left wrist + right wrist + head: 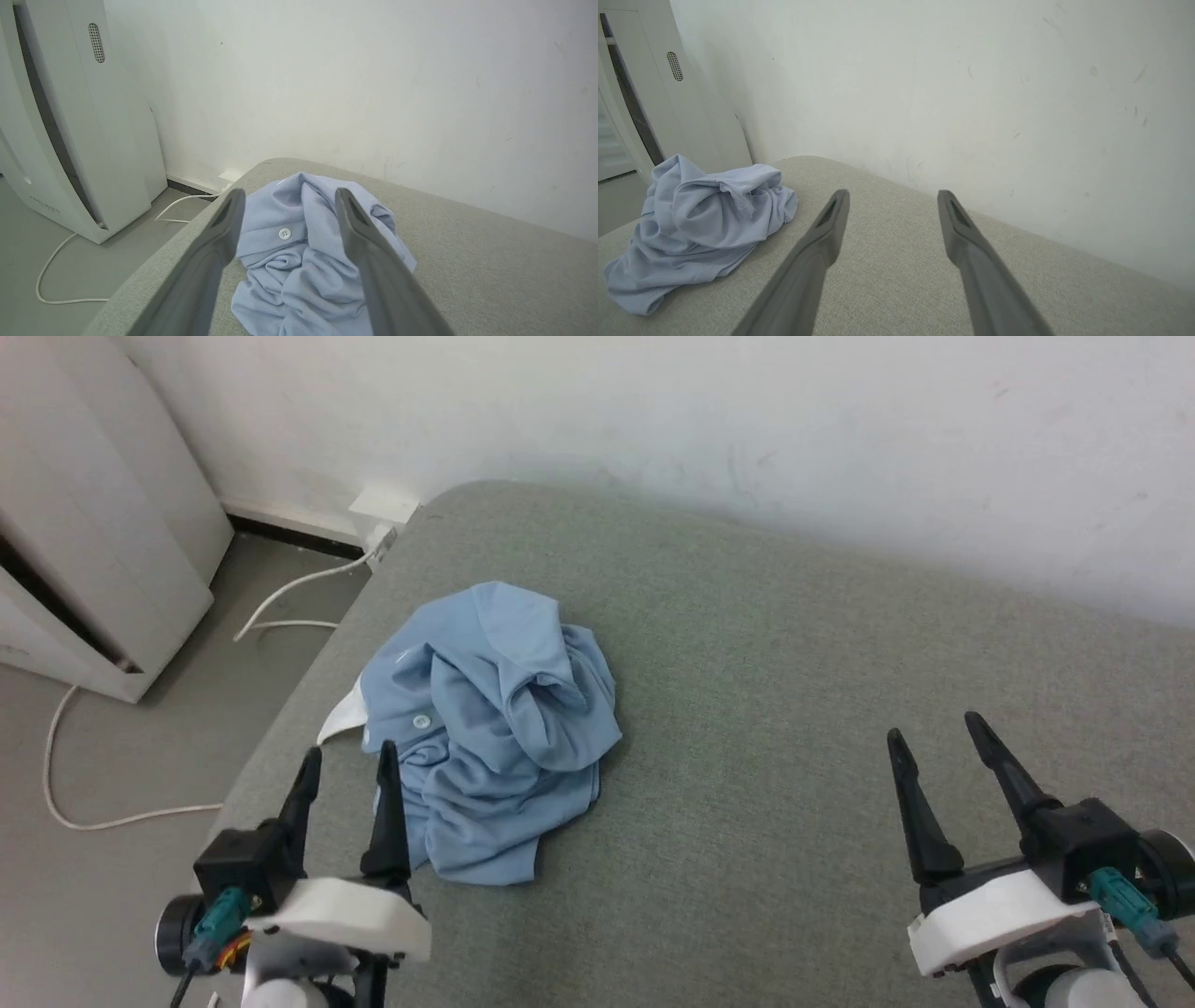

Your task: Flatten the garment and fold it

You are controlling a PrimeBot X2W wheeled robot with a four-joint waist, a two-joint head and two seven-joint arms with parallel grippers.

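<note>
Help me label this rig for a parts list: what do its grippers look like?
The left gripper and right gripper match: two long, tapering black fingers on a black block, a white housing behind, and a teal cable plug at the side. Orange wiring shows on the left.

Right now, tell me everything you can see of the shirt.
The shirt is light blue, soft knit-looking cloth, crumpled in a wrinkled heap, not flattened. A white collar edge pokes out on its left and one white button shows. It lies on the grey cushion, near its left edge. The open left end effector points at it; I cannot tell contact.
</note>
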